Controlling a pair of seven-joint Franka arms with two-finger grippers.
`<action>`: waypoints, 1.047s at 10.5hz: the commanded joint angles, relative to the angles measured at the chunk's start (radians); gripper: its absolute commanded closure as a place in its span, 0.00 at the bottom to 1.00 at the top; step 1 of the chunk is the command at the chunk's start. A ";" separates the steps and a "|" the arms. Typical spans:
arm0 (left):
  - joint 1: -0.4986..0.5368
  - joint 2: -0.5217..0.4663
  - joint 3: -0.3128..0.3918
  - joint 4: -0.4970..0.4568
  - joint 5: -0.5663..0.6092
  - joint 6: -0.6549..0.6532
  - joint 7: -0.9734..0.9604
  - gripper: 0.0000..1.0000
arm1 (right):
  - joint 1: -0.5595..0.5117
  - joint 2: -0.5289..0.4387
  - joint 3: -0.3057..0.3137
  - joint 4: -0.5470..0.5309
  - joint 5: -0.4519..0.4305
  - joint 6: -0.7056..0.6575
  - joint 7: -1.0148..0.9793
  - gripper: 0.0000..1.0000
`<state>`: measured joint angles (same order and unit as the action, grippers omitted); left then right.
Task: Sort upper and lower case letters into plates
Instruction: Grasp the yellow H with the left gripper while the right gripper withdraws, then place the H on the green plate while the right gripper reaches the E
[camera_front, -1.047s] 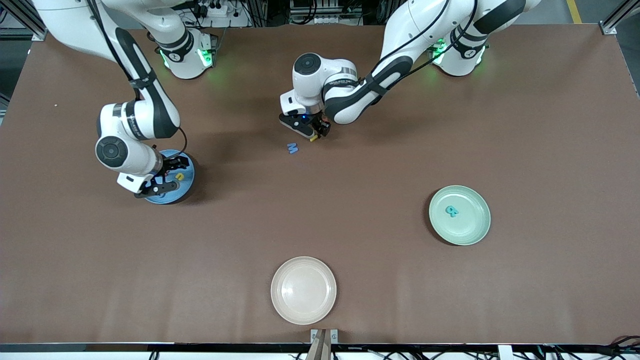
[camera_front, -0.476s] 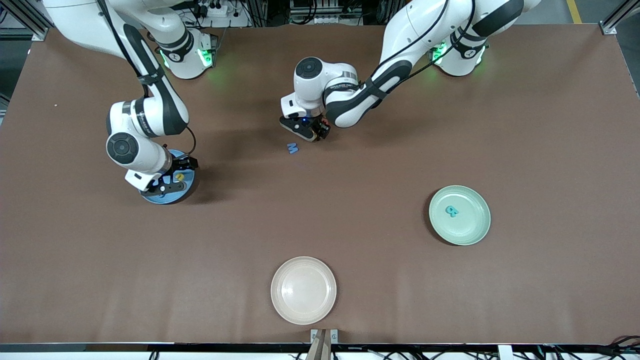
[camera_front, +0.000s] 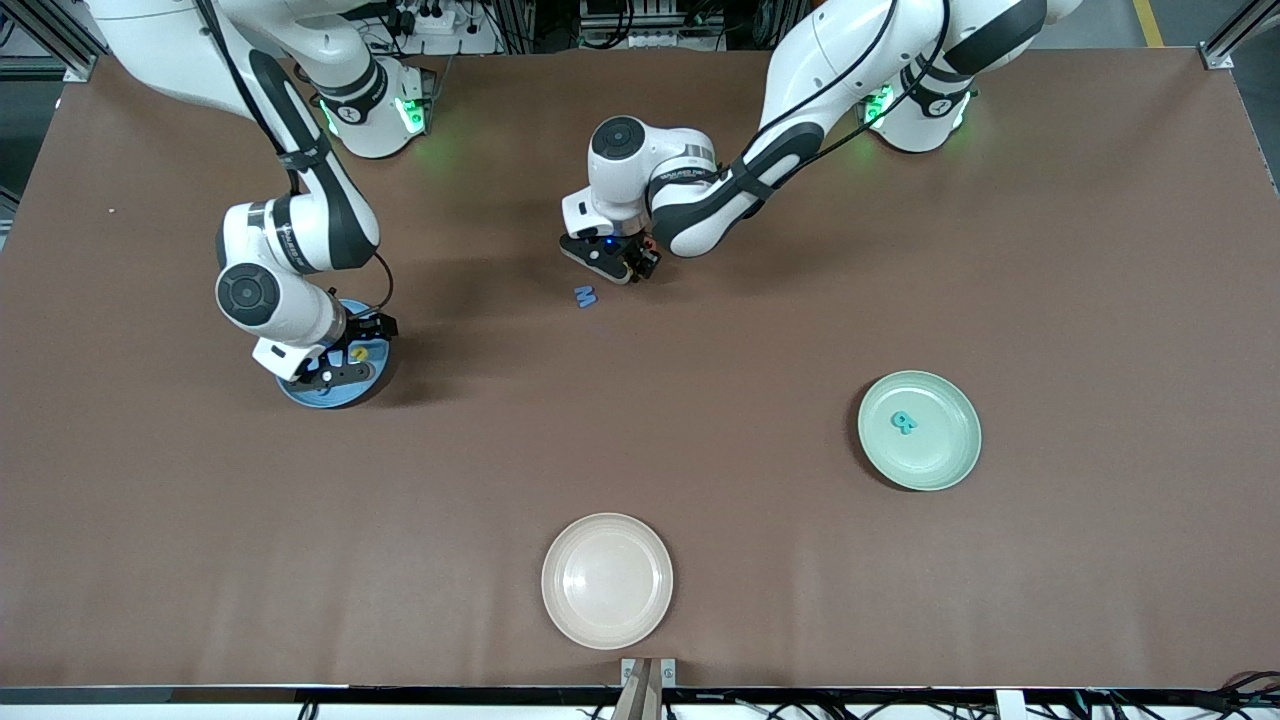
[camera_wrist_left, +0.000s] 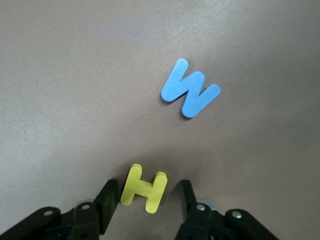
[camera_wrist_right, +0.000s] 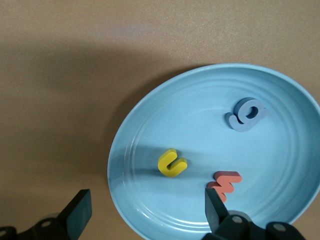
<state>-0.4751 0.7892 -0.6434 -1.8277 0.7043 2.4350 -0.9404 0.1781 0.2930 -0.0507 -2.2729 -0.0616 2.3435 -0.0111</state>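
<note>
On table (camera_front: 1100, 250), biggest first: 3 plates. Cream plate (camera_front: 607, 581) sits nearest the front cam, bare, not part of the sort. Mint plate (camera_front: 919, 430) is toward the left arm's end w/ 1 teal letter (camera_front: 904, 423) in it. Blue plate (camera_front: 330, 392) is toward the right arm's end, partly hidden under the right gripper (camera_front: 345, 362).

Right gripper hovers over the blue plate, jaws spread wide, holding nothing. Its wrist view shows 3 letters in that plate: yellow u (camera_wrist_right: 171, 163), red m (camera_wrist_right: 225, 181), grey-blue g (camera_wrist_right: 246, 114).

Left gripper (camera_front: 628, 268) is low at mid-table, farther from the front cam than the plates. Jaws sit either side of a yellow H (camera_wrist_left: 144, 187), close but a sliver of gap shows each side, so not pinching yet. Blue W (camera_wrist_left: 190, 94) lies flat just beside, nearer the front cam than the gripper, not touching the H.

Count: 6 letters seen, 4 plated, 2 loose.

Handling, my guess: letters look like light, stiff, chunky foam or plastic, not fragile. Being so light they could skid or tip if one jaw lands first. Best hold on the H is across its 2 uprights, square on the flat outer sides, centred at the crossbar.
</note>
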 joint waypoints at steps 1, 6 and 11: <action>-0.010 0.013 0.011 0.018 0.044 0.010 0.011 0.76 | -0.002 -0.015 0.003 -0.014 0.014 0.004 0.006 0.00; 0.071 -0.040 0.004 0.028 0.008 -0.022 0.002 1.00 | 0.085 -0.158 0.005 -0.085 0.071 -0.061 0.119 0.00; 0.214 -0.207 -0.002 0.034 -0.121 -0.238 0.008 1.00 | 0.376 -0.227 0.006 -0.109 0.077 -0.163 0.542 0.00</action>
<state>-0.3036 0.6597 -0.6400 -1.7689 0.6242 2.2640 -0.9395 0.4754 0.1159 -0.0391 -2.3463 -0.0038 2.2096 0.4285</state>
